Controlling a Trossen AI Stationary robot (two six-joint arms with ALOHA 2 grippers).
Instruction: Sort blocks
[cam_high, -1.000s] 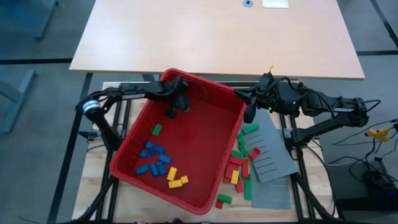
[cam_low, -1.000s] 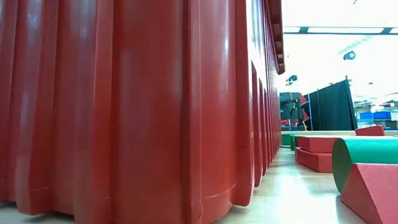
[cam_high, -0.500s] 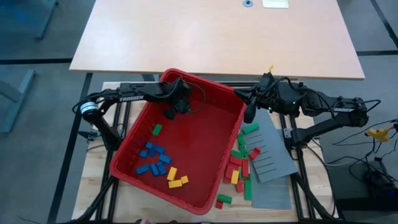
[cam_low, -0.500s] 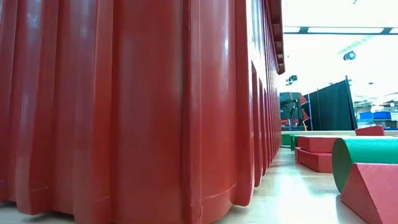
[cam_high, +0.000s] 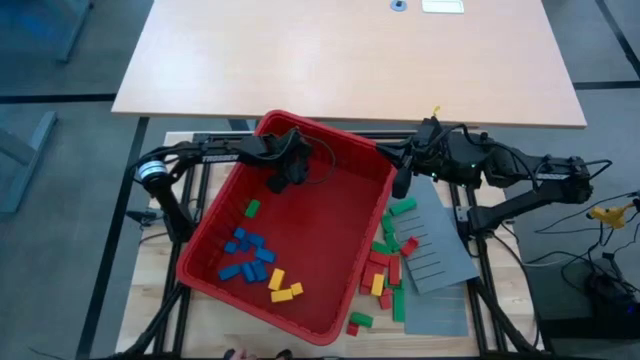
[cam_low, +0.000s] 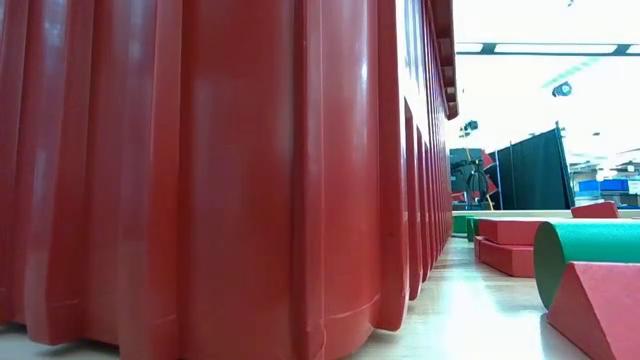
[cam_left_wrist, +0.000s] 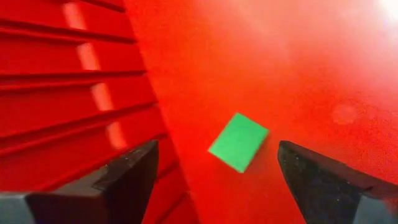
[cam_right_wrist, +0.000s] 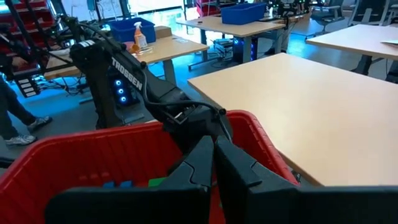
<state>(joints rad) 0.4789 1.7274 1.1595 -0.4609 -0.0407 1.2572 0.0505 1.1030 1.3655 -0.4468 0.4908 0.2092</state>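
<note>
My left pincer (cam_high: 277, 183) hangs inside the red bin (cam_high: 330, 240) near its 11 o'clock corner, fingers (cam_left_wrist: 134, 177) spread wide, with one green block (cam_left_wrist: 239, 142) lying flat on the bin floor between them in my left wrist view, untouched. From above I count the blocks (cam_high: 255, 258) inside the bin: one green block toward 9 o'clock, about eight blue ones clustered at roughly 8 o'clock, and three yellow ones just below them toward 7 o'clock. Outside the bin, at about 4 o'clock of it, a second heap (cam_high: 387, 262) lies on the wooden bench (cam_high: 155, 300) and against a grey slotted panel (cam_high: 432, 248): roughly six green, about six red and one yellow, though they overlap and I cannot count them exactly; a red and a green block lie apart near the bin's lower corner. My right pincer (cam_high: 400, 182) sits at the bin's 2 o'clock rim, its fingers (cam_right_wrist: 205, 163) pressed together with nothing between them. In the low view the bin's ribbed wall (cam_low: 200, 170) fills most of the sight, with a green cylinder (cam_low: 590, 260) and red pieces (cam_low: 600, 310) on the bench beside it.
</note>
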